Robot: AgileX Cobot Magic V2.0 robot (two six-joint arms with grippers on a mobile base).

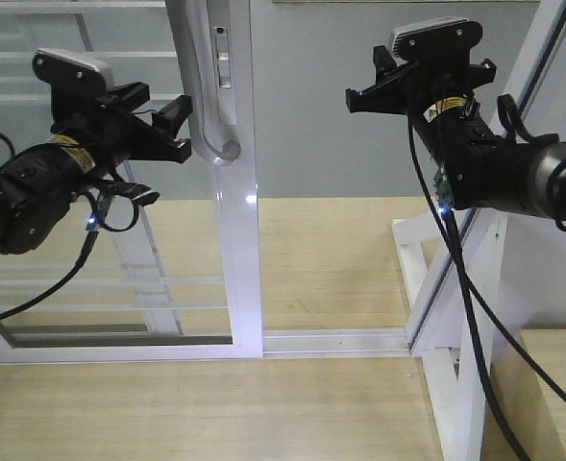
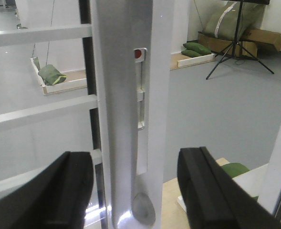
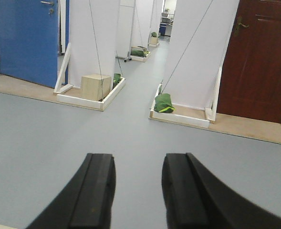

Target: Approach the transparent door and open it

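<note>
The transparent door [image 1: 240,240] stands left of centre in the front view, its glossy white frame upright on the floor track and its curved grey handle [image 1: 206,106] high on that frame. The left claw [image 1: 179,127] is spread wide, its black fingers [image 2: 68,186] on either side of the handle with a gap showing on each side. The right claw [image 1: 364,82] hangs well to the right of the door, parted and holding nothing, above the grey floor [image 3: 130,124].

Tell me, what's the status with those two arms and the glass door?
Left fingers open, lined up on the transparent door handle, no grip yet. Right fingers open, empty. Nothing in the way.
</note>
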